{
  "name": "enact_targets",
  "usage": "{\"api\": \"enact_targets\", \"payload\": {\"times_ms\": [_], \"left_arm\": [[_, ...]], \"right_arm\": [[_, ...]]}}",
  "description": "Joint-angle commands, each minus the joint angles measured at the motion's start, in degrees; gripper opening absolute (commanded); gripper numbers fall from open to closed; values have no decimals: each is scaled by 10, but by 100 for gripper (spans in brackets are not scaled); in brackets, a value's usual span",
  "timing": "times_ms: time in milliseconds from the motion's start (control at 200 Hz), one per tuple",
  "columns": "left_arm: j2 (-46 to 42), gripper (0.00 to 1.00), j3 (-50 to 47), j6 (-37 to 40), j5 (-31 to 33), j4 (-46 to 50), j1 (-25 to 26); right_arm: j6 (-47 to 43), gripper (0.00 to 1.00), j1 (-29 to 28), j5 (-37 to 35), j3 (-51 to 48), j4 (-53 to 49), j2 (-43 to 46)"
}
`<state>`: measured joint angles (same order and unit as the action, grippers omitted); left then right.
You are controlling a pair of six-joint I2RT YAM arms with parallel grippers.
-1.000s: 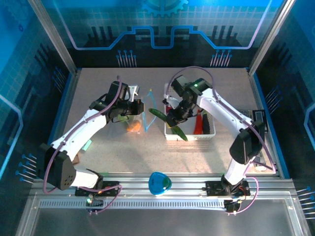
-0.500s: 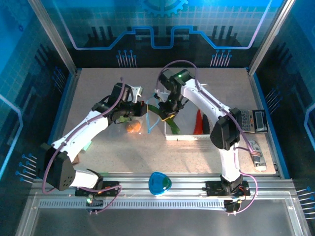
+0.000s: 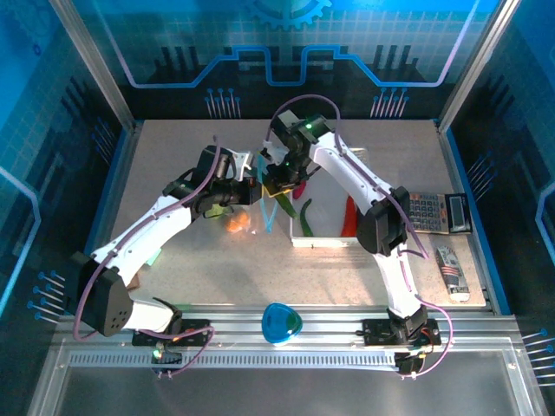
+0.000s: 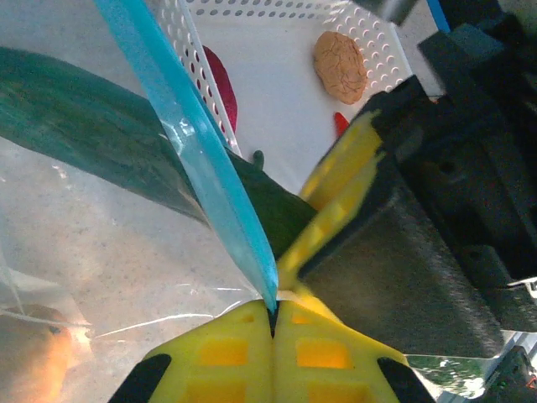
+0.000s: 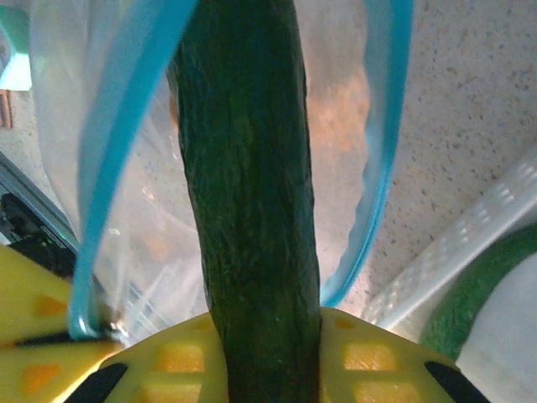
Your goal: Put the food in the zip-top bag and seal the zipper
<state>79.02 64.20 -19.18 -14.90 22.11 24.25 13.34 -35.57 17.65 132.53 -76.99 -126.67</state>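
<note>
Right pincer's [image 5: 260, 353] cucumber [image 5: 247, 185] now at bag [image 5: 126, 227]

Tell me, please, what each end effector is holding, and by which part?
The left end effector pinches the bag by its blue zipper; the right end effector grips a cucumber near its middle.

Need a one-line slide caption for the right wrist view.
Dark-green cucumber gripped by the right end effector, passing between the two blue zipper strips of the open zip-top bag.
</note>
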Motion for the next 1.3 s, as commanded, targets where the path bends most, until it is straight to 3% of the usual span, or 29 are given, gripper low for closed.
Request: {"api": "enact_targets", "payload": {"times_ms": [0,495,925,1291], "left_arm": [[-5,0,8,-5,-22,-4,6],[-4,0,22,-8,-30,-3,5],[-14,0,26,-9,-32,1,1],[-25,0,27,-11,-36,2,-12]], "right_arm": [[30,22,-8,44,-9,46,-5],[78,33,-14,96,-95,151,18],[85,53,-18,97,-115,182,46],[83,59,-8,99,-137,198,117]]}}
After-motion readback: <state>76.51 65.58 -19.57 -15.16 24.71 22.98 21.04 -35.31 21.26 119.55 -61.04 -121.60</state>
